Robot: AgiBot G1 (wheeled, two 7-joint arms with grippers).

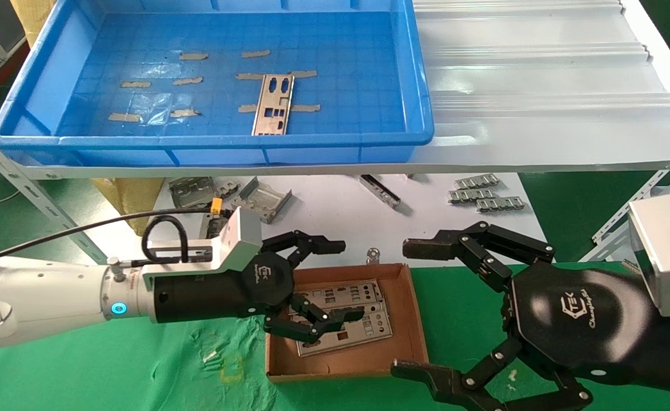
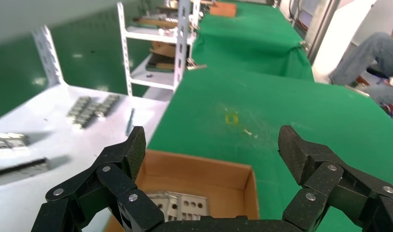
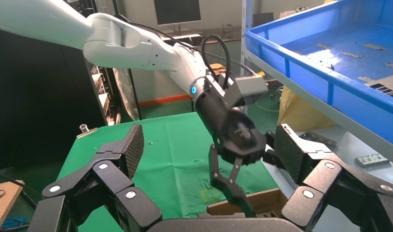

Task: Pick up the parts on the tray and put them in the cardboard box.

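Since the left pincer (image 1: 335, 279) hung spread and empty over the cardboard box (image 1: 412, 319), we judged the step in hand to be the moment after a drop, with the next reach to the tray (image 1: 420, 85) not yet begun. To do that well, we thought the arm should lift straight up out of the box before swinging away, so that its lower finger, which lay close over the plates, would not drag one out over the low wall. The tray sat on a shelf (image 1: 540, 85) above and beyond the box, so the reach would have to clear the thick blue rim first and then come down on the plate from above. Because the plate was thin and lay flat on the grid floor, we expected it to be hard to get a finger under; a slow close across its narrow width seemed the safest way.

The right pincer (image 1: 397, 308) hovered just beside the box, near its right wall, also spread wide and holding nothing.

In the tray we saw one silver plate (image 1: 272, 105) left, lying right of centre among scraps of tan tape (image 1: 193, 56). In the box lay at least two plates (image 1: 363, 328), overlapping, flat on the bottom. Grey brackets (image 1: 263, 200) and ridged strips (image 1: 483, 194) sat on the white table behind the box.
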